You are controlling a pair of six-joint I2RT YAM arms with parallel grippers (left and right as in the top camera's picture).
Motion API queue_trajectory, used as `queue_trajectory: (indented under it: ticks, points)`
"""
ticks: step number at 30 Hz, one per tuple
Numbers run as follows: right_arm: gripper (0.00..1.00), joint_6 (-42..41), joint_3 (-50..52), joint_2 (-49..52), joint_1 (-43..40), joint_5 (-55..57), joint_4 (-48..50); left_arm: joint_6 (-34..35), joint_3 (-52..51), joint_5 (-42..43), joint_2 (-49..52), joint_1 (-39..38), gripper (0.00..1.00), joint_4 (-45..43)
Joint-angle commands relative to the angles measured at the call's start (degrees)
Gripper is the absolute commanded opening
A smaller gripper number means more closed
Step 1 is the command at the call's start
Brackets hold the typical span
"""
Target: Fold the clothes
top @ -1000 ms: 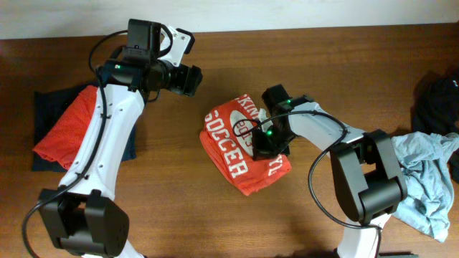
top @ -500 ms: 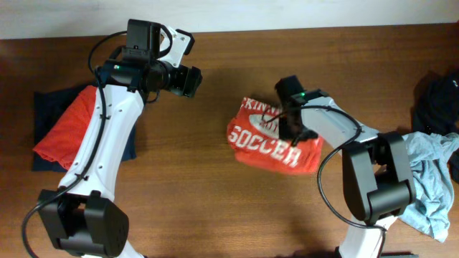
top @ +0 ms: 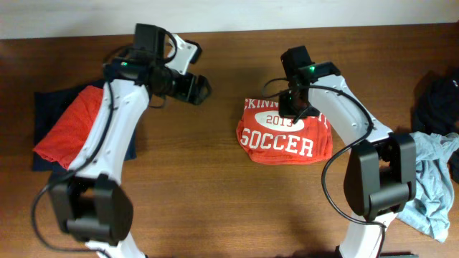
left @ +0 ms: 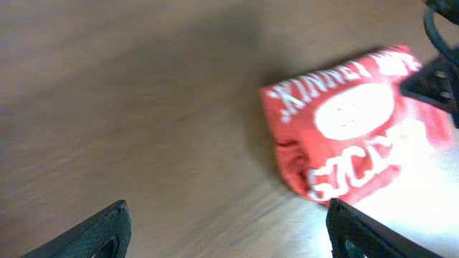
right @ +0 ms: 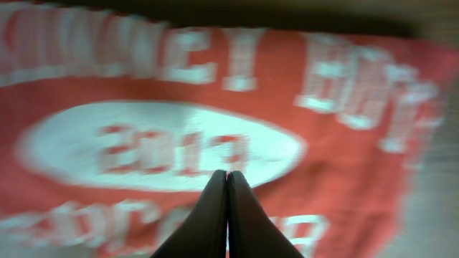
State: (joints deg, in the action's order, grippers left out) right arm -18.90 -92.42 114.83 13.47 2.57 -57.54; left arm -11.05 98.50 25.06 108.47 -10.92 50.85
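Several loose garments (top: 430, 179) lie right of T-shirt (top: 285, 140).

The red-orange T-shirt (top: 285, 140) lies folded into a compact rectangle, right of centre in the overhead view. Its white oval "2013" print and "SOCCER" lettering face up. Far left, a plain red-orange garment (top: 68, 129) lies flat on a navy garment (top: 49, 100). Far right, a crumpled grey-blue garment (top: 430, 179) adjoins a black garment (top: 439, 100).

I work over a brown wooden counter (top: 215, 208), and its grain runs along its long side. Behind the far edge of the counter I see a pale strip (top: 287, 11), plain and without marks.
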Motion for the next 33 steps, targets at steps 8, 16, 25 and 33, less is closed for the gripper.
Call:
queue_trajectory:
  ticks: [8,16,25,33]
  points:
    - [0.04,-3.0,-0.7,-0.9,-0.4,-18.3,-1.8,2.9,0.8,18.8,15.8,-1.6,0.87,-0.5]
    - [0.04,-9.2,0.3,3.5,-0.4,-15.0,-2.3,6.7,0.8,25.7,22.9,-2.3,0.87,-0.9]
    - [0.04,-15.1,0.3,9.4,-2.5,-12.4,-5.2,14.4,0.8,25.5,23.8,-4.7,0.87,-2.5]
    - [0.04,-11.8,0.3,9.4,-4.9,-14.5,-5.9,24.7,0.8,19.6,25.5,-8.9,0.93,-3.6]
